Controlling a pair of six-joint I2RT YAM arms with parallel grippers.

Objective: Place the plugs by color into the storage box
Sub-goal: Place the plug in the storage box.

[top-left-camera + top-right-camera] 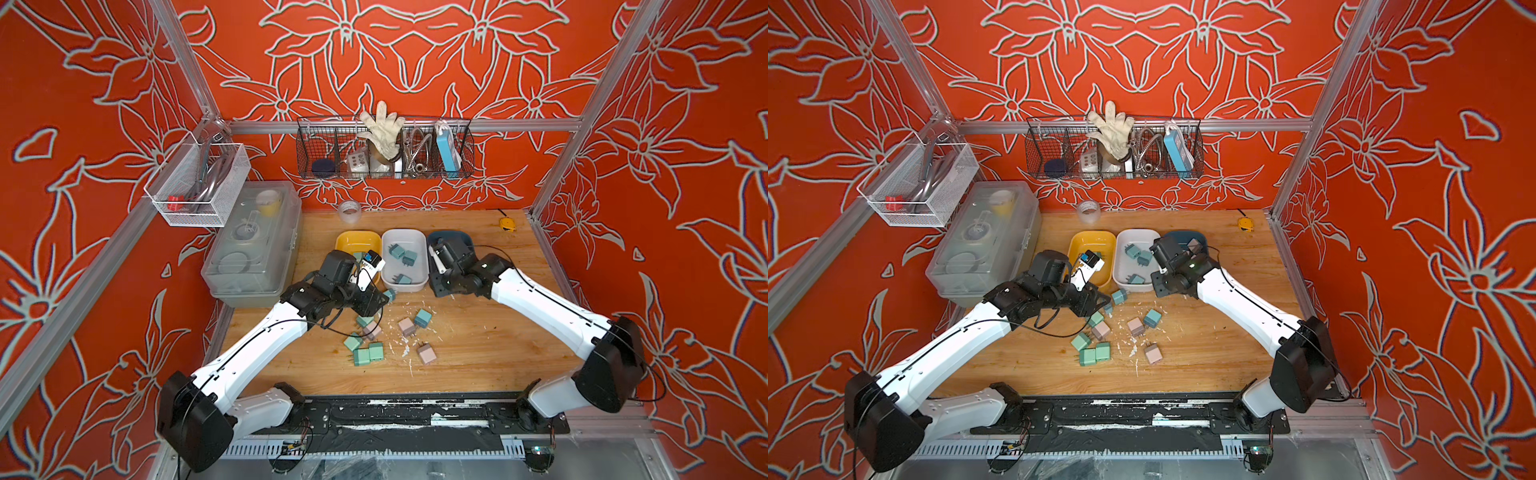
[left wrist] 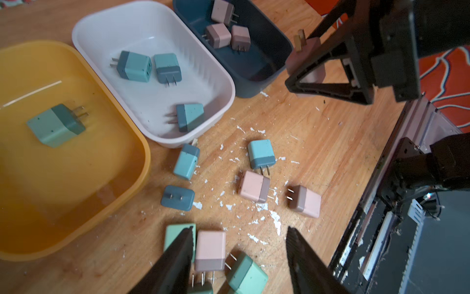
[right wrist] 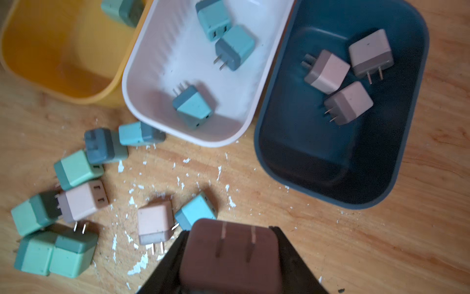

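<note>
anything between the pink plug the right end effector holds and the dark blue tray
Nothing visible does. The held pink plug hangs close by the dark blue tray, whose nearer end is bare.

Three trays are set side by side: one mint plug is laid in the yellow tray, three teal plugs in the white tray, and three mauve plugs in the dark blue tray. A fourth mauve plug is clamped, prongs outward, in the right gripper by the dark blue tray. Loose plugs, mint, teal and mauve, are scattered on the tabletop before the trays.
</note>
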